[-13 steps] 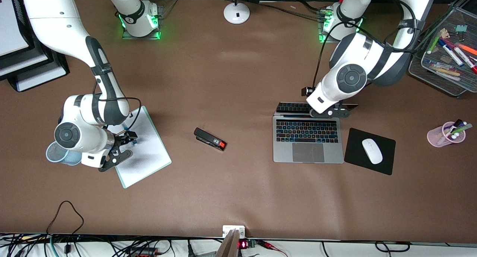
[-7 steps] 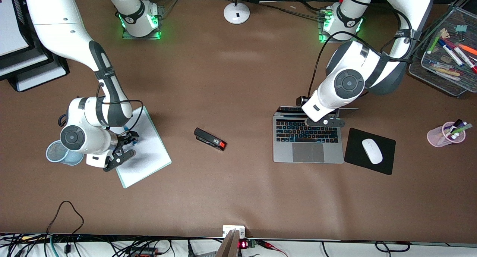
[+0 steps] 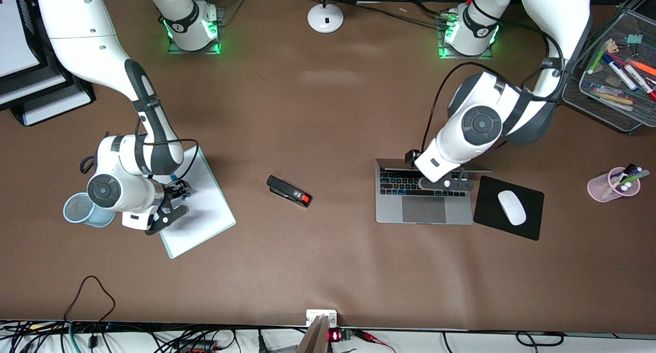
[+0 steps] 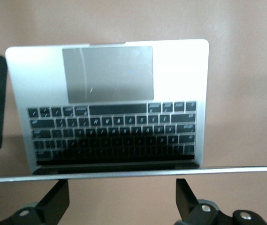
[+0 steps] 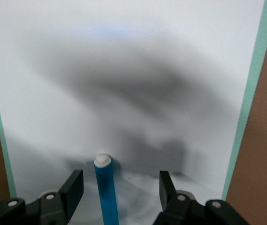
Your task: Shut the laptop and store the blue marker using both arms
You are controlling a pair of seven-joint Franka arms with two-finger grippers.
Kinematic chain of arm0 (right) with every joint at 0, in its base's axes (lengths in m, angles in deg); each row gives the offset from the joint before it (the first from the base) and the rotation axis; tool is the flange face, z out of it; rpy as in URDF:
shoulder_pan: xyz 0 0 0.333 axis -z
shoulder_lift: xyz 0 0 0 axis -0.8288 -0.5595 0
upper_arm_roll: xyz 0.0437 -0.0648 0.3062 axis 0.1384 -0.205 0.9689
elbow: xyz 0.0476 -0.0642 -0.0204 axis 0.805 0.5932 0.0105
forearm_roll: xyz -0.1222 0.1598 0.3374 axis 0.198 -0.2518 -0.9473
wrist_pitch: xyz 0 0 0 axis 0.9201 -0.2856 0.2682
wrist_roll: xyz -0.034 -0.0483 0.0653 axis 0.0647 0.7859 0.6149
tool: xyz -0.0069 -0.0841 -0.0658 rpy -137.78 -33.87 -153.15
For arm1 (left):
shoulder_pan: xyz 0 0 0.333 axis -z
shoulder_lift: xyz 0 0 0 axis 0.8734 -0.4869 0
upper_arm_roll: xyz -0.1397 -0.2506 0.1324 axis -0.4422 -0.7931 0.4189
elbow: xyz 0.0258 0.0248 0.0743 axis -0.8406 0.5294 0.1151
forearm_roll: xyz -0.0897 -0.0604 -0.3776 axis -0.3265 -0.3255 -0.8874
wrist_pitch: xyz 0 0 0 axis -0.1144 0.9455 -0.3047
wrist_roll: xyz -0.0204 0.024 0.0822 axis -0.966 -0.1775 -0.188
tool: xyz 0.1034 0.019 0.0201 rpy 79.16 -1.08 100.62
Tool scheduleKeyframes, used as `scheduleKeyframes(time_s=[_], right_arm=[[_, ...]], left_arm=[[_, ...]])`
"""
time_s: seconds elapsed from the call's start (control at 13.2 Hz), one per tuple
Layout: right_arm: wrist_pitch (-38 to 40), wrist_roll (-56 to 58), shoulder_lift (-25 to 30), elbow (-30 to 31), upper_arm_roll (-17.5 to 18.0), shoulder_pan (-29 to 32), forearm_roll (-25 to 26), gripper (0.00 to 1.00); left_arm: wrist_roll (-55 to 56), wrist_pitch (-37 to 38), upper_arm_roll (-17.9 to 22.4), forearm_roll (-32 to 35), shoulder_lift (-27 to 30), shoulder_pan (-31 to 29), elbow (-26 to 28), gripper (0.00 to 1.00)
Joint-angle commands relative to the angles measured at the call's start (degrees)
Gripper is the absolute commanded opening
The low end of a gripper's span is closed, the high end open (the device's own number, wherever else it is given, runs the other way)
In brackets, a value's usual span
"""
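1. Silver-grey, the laptop (image 3: 423, 202) lies toward the left arm's end of the table, beside a black mouse pad (image 3: 508, 208) that carries a white mouse (image 3: 511, 207).
2. Its lid (image 4: 133, 172) is partly lowered; in the left wrist view it shows edge-on as a thin grey line across the keys' top row.
3. The left gripper (image 3: 445, 181) is over the keyboard, its fingers (image 4: 57, 202) spread wide, one to each side of the view and just under the lid edge. Whether they touch the lid cannot be told.
4. The marker (image 5: 106, 190), light blue with a white tip, lies on a white pad (image 3: 197, 204) edged in green, toward the right arm's end of the table.
5. The right gripper (image 3: 171, 205) is low over that pad, partly closed and closing, with the marker between its fingers (image 5: 73, 187) and untouched by either.
6. A pale blue mesh cup (image 3: 82, 210) stands just beside the right arm's wrist.
7. A black stapler (image 3: 289, 191) with a red end lies on the brown table (image 3: 328, 271), between pad and laptop.
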Motion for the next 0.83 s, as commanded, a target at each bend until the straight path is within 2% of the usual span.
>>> scheduleKeyframes(time_s=[0.0,0.6,0.68,0.75], right_arm=[[-0.2,0.7,-0.3,-0.1,0.1,0.0,0.0,0.65],[0.0,0.3,-0.9,0.2,0.1,-0.1,0.0,0.63],[0.1,0.0,-0.8,0.1,0.1,-0.1,0.0,0.60],[0.3,-0.4,-0.8,0.0,0.1,-0.3,0.0,0.46]], left_arm=[[0.0,-2.5,-0.1,1.5,-5.3,-0.1,-4.2,1.00],[-0.1,-13.6,3.3,2.1,-11.4,0.5,-4.3,1.00],[0.0,-14.6,3.8,3.4,-12.2,0.7,-4.4,1.00],[0.0,-15.3,3.8,4.8,-13.1,0.6,-4.4,1.00]])
